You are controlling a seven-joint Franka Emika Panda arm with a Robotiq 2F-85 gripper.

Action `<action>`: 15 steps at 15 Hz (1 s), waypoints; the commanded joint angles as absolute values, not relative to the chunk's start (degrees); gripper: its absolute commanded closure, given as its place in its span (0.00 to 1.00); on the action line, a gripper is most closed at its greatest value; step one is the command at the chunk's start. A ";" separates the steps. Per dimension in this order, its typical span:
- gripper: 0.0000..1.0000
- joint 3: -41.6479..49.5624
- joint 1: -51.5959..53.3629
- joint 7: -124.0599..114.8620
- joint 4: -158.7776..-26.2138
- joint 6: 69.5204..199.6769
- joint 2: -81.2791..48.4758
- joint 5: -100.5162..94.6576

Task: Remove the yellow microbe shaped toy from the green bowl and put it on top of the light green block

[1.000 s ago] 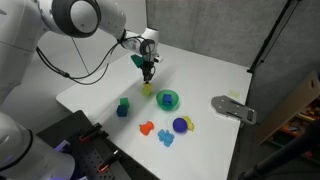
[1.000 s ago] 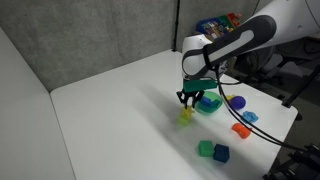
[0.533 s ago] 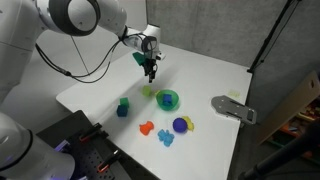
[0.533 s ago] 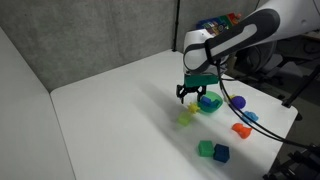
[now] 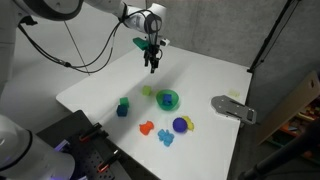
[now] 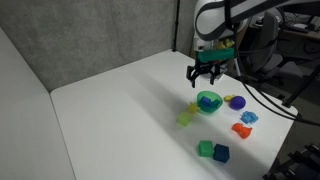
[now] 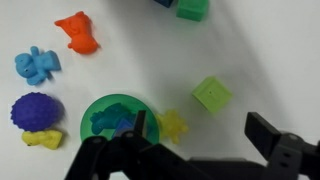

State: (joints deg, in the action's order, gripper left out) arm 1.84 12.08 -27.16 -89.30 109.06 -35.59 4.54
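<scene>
My gripper (image 5: 152, 65) (image 6: 207, 80) (image 7: 195, 117) hangs open and empty, well above the table. In the wrist view the yellow microbe shaped toy (image 7: 173, 126) lies on the white table between the green bowl (image 7: 100, 112) and the light green block (image 7: 211, 95), touching the bowl's rim and not on the block. The bowl (image 5: 168, 99) (image 6: 208, 101) has a blue-green piece inside. The block (image 5: 147, 90) (image 6: 186, 117) stands just beside the bowl in both exterior views; the toy is too small to make out in the first.
A purple ball (image 7: 35, 107) with another small yellow piece (image 7: 42, 138), a blue toy (image 7: 36, 63) and an orange toy (image 7: 77, 32) lie beyond the bowl. A dark green cube (image 5: 124, 102) and a blue cube (image 5: 122, 111) stand together. A grey fixture (image 5: 233, 108) sits near the table edge.
The gripper has opened and risen away from the light green block. The yellow toy has left its jaws and now rests on the table.
</scene>
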 commanded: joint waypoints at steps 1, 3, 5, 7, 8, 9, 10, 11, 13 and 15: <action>0.00 1.22 10.10 -21.81 -95.07 107.20 -27.02 2.20; 0.00 0.99 9.22 -20.14 -98.22 108.12 -22.62 1.90; 0.00 0.98 8.83 -19.23 -102.37 109.61 -17.64 1.31; 0.00 0.92 8.43 -18.98 -106.73 110.67 -12.20 0.49; 0.00 0.76 8.13 -18.56 -108.53 110.86 -9.78 0.25; 0.00 0.64 7.77 -18.16 -110.48 110.87 -7.10 0.04; 0.00 0.46 7.33 -17.26 -111.88 110.36 -4.97 0.04; 0.00 0.38 6.96 -16.80 -113.28 110.08 -2.64 -0.37; 0.00 0.28 6.07 -14.59 -115.40 108.85 1.45 -0.82; 0.00 0.29 5.06 -12.07 -116.82 107.02 5.28 -1.23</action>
State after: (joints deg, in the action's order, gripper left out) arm 1.19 7.22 -15.83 -112.77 108.61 -1.35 -0.25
